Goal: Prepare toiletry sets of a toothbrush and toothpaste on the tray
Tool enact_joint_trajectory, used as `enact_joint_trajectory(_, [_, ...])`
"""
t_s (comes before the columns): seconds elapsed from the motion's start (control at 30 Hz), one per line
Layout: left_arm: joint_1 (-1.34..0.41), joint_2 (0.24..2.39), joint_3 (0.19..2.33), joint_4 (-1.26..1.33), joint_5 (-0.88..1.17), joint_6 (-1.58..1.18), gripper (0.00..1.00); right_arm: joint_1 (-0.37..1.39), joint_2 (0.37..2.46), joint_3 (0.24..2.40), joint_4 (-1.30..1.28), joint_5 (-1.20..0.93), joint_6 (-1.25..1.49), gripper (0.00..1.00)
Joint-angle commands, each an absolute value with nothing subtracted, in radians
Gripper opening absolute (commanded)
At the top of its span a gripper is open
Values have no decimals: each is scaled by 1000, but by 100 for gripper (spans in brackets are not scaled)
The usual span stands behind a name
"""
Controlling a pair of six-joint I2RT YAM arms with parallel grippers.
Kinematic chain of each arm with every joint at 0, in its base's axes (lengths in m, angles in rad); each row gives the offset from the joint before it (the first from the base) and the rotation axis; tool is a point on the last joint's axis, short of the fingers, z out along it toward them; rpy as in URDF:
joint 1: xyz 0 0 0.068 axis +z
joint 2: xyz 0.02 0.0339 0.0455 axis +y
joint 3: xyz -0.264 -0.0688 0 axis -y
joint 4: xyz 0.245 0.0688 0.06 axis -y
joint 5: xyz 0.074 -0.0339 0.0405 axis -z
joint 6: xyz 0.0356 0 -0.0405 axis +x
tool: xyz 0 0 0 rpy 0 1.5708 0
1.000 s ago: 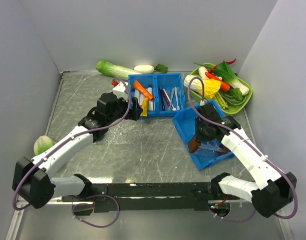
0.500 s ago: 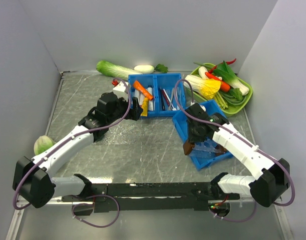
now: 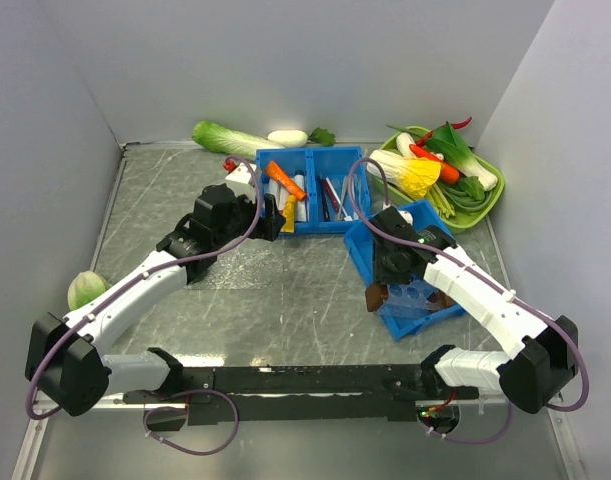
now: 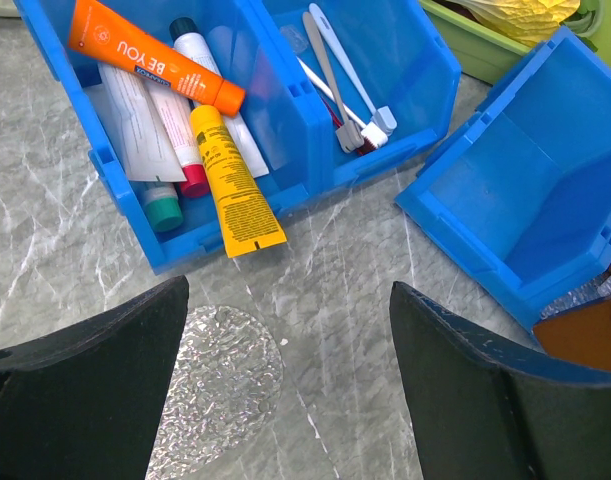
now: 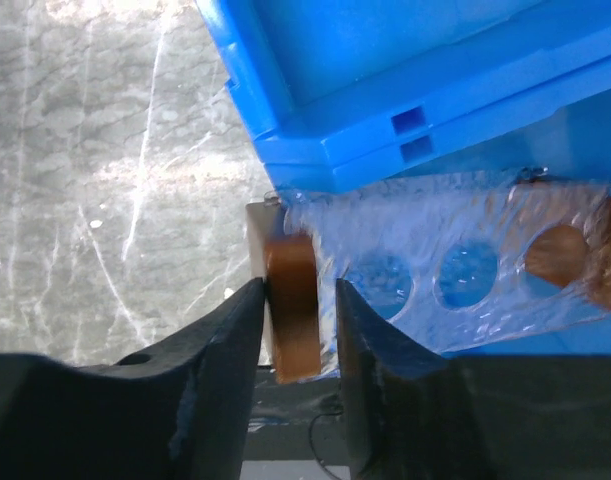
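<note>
The toothpaste lies in the left half of a divided blue bin: a yellow tube and an orange tube. Toothbrushes fill the right half, a dark red one among them. My left gripper hovers open just in front of that bin. The clear tray with round hollows leans on a tilted blue bin. My right gripper straddles the tray's corner and a brown block; a gap shows on one side.
A green dish of vegetables stands at the back right. A leafy green lies along the back wall and a small melon at the left. A round crinkled clear patch lies on the table under my left gripper.
My right arm pulled the tray slightly toward the left. Its jaws have widened slightly. The left arm has not moved.
</note>
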State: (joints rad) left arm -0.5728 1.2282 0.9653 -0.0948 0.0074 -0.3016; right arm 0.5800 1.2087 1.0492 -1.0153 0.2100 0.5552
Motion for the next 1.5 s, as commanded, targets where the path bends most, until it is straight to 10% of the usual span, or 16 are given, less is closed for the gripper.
enact_joint_trajectory(0.0, [-574, 1235, 1008, -87, 23, -308, 86, 584, 1198, 1080, -1034, 265, 575, 46])
enact_joint_trajectory(1.07, [-575, 1232, 1000, -61, 95, -304, 86, 486, 1126, 905, -867, 66, 566, 52])
enact_joint_trajectory(1.47, [-640, 1224, 963, 47, 412, -221, 86, 485, 1080, 969, -907, 74, 563, 8])
